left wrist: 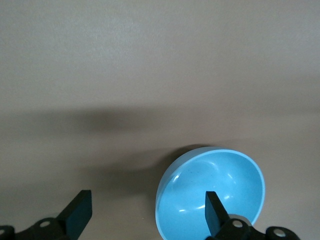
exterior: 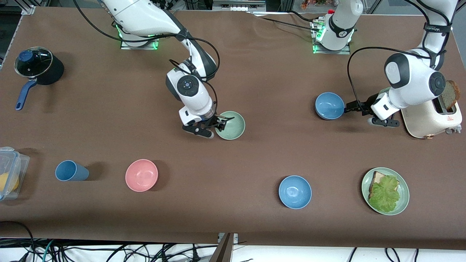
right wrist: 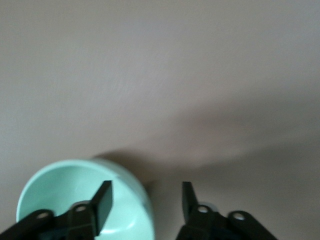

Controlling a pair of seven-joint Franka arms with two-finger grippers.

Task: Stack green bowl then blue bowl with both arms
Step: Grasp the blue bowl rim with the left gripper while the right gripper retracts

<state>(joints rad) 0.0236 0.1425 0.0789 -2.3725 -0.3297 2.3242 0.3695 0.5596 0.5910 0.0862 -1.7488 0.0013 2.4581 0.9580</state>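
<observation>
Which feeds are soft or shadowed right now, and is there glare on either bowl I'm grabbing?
Front view: sharp and evenly lit, with short shadows beside the green bowl and blue bowl. Right wrist view: soft throughout, the right pincer blurred, with a broad arm shadow across the table. Left wrist view: crisper, with small glare streaks inside the blue bowl and a dark shadow band ahead of the left pincer.

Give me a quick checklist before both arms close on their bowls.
1. Right tool straddles the green bowl rim: ok, one finger inside, one outside.
2. Right tool open: ok.
3. Left tool at the blue bowl: ok, one finger inside, but the other finger stands wide of the rim.
4. Left tool open: ok.
5. Bowls upright on the table: ok.
6. Fingers low enough to grip: cannot tell.
</observation>
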